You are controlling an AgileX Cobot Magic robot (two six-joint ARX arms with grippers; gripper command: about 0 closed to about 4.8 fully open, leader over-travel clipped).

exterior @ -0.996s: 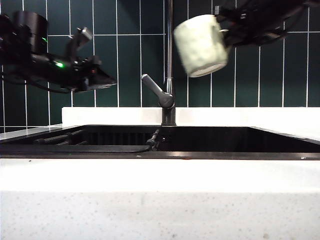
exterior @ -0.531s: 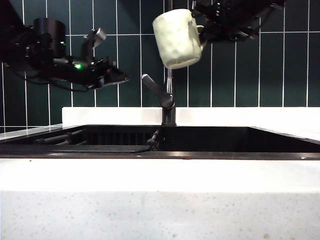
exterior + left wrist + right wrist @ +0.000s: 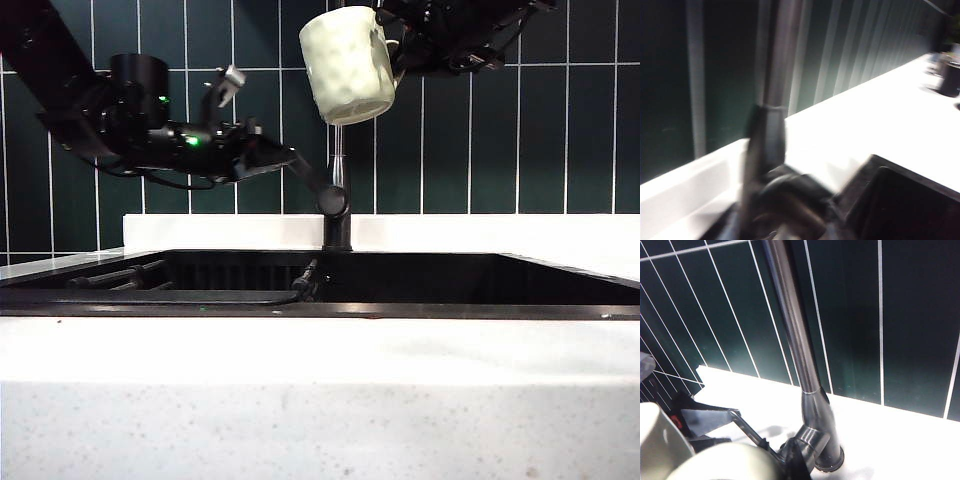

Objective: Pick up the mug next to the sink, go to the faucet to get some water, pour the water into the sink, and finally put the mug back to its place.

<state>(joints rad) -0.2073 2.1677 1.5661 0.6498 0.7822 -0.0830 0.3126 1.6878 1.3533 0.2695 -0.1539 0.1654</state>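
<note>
White speckled counter (image 3: 320, 400) carries everything, with the sink (image 3: 400, 300) set into it as a wide black basin with a thin dark rim. The faucet (image 3: 338, 215) stands in front of the counter's raised back ledge just behind the sink, near its middle, grey lever angled up to the left. A small dark object (image 3: 950, 77), too blurred to identify, sits on the counter well away from the faucet.

The mug (image 3: 347, 65), held up by the black right gripper (image 3: 398, 55), is pale greenish-white with a dimpled surface. Below it, the faucet (image 3: 338, 190) is dark grey metal, and the black left gripper (image 3: 285, 158) at its lever shows small green lights further back. Behind both, the wall tiles (image 3: 560, 140) are deep green with white grout. The sink (image 3: 400, 285) is black, the counter (image 3: 320, 400) white and finely speckled.
</note>
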